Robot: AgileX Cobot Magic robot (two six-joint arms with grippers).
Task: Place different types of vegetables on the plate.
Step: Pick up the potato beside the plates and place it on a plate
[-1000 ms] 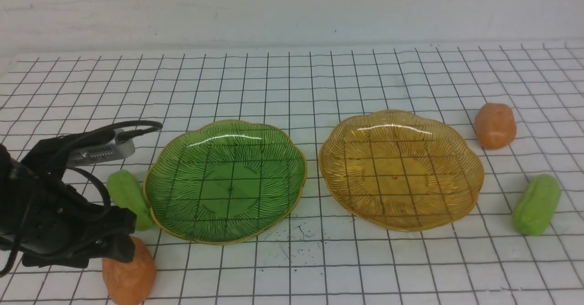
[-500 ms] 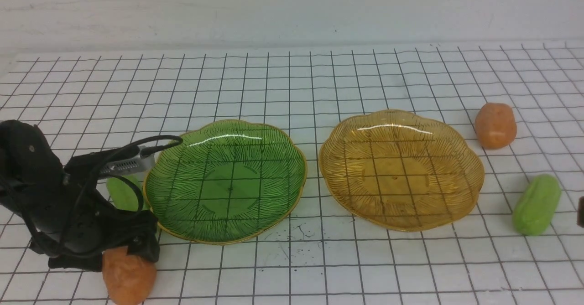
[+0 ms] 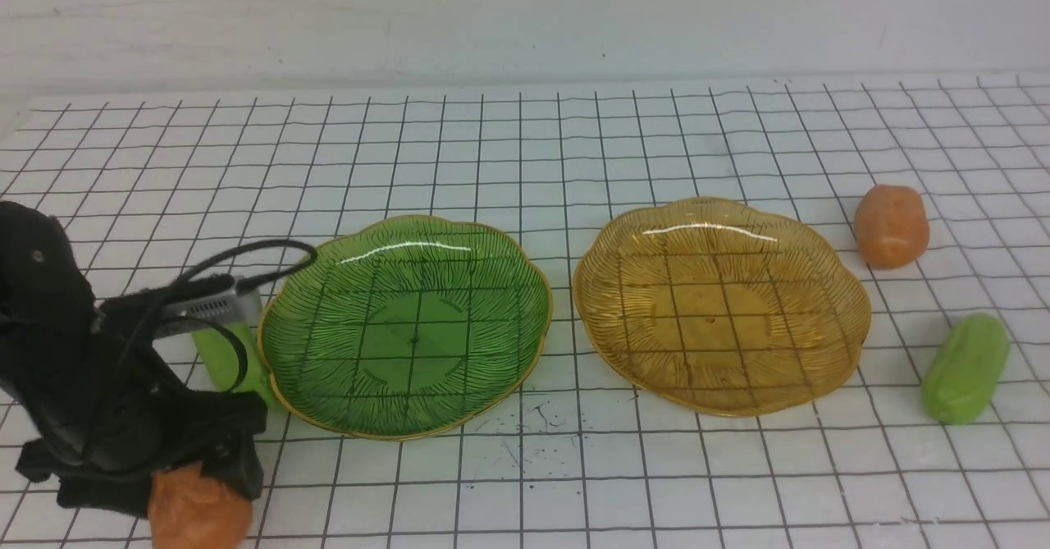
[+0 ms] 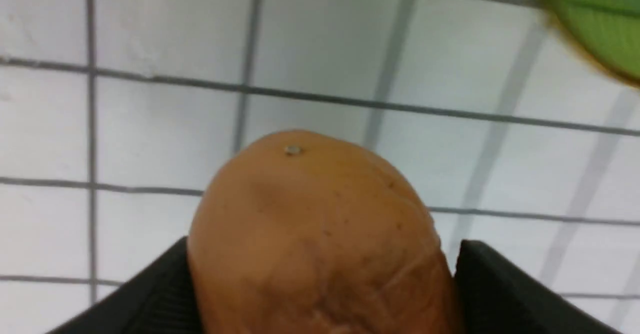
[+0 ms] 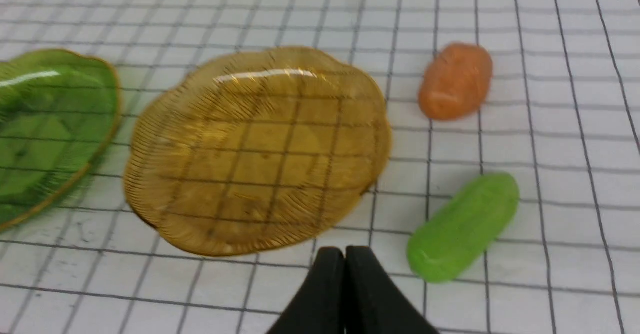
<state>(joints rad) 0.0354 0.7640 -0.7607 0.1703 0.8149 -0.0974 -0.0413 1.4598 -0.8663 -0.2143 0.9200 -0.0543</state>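
My left fingers [image 4: 505, 299] are clamped on both flanks of a potato [image 4: 315, 234], low on the desk [image 3: 525, 147]. Just past them lies a cucumber [image 3: 221, 356], close beside the rim of the green plate [image 3: 492, 286], which sits ahead and to their right. My right fingers [image 5: 345, 289] are pressed together, holding nothing. The amber plate [image 5: 250, 149] is just ahead of them to the left, a second cucumber [image 5: 462, 226] near on the right, and a second potato [image 5: 455, 82] farther beyond it.

Bright, even light — green plate [image 4: 597, 22] edge blurred
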